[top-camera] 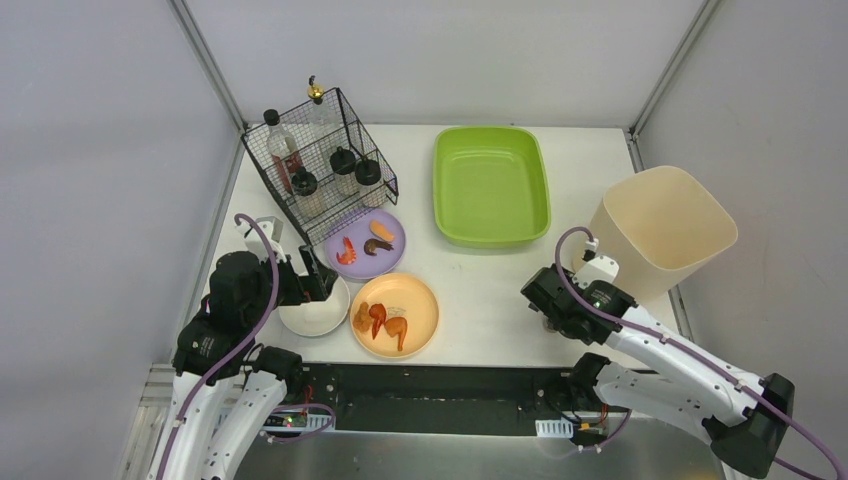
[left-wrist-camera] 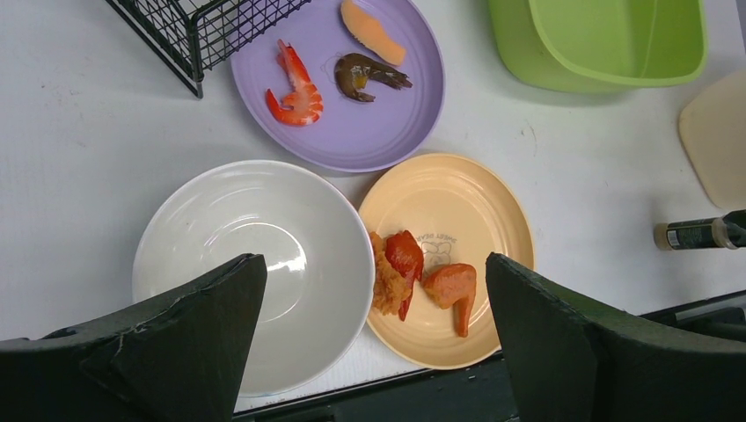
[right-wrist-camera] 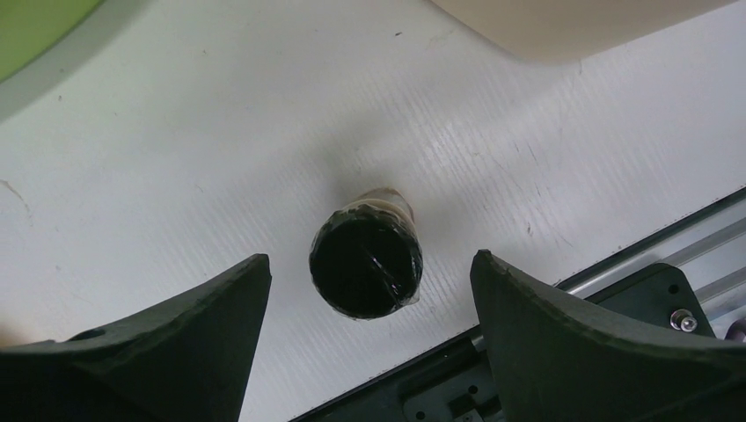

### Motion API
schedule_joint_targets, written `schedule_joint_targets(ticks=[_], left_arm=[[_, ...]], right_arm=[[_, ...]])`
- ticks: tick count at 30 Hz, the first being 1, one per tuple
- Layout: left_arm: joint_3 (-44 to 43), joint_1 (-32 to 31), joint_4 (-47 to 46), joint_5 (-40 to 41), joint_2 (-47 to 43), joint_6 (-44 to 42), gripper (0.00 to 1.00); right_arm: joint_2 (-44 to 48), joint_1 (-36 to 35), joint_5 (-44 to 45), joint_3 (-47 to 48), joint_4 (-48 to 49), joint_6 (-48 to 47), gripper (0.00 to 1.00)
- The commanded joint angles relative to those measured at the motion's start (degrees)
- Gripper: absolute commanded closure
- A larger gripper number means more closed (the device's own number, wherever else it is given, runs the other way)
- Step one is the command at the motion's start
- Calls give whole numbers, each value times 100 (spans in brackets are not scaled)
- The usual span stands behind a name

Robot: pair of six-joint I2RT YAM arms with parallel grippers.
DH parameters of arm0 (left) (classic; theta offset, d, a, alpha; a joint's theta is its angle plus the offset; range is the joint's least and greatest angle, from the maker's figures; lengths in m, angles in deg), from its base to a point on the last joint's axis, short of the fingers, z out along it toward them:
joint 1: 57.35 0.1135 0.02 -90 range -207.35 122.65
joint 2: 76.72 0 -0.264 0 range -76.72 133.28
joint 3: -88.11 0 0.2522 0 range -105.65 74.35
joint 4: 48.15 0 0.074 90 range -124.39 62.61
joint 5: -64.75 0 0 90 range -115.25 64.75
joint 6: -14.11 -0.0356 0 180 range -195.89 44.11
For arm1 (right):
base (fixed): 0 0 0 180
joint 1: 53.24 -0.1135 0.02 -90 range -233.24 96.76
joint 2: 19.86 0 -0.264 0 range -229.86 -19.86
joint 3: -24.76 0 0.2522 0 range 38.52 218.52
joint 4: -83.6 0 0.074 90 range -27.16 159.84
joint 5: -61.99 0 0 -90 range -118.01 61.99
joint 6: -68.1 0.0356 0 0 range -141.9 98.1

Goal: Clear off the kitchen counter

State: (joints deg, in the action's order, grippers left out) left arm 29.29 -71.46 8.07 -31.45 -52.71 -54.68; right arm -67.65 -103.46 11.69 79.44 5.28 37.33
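Your right hand [right-wrist-camera: 369, 264] is released, the black-capped bottle [right-wrist-camera: 366, 272] standing untouched between its fingers on the bench [right-wrist-camera: 176, 149]; your left hand [left-wrist-camera: 372, 281] is released above the white bowl [left-wrist-camera: 220, 220].

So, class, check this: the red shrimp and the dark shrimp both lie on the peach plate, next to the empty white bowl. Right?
Wrong plate. The red shrimp and the dark shrimp both lie on the purple plate, next to the empty white bowl; the left wrist view shows it.
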Motion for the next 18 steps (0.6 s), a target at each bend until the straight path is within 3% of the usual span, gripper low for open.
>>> schedule_joint_targets(ticks=[1, 15, 18], left_arm=[[-100, 83, -62, -145, 43, -21, 0], [-91, 84, -62, -144, 13, -13, 0], [-91, 84, -60, -135, 1, -12, 0]], right_arm=[[108, 53, 152, -50, 135, 138, 15], [-3, 228, 158, -144, 491, -147, 45], [-83, 268, 61, -165, 627, -249, 59]])
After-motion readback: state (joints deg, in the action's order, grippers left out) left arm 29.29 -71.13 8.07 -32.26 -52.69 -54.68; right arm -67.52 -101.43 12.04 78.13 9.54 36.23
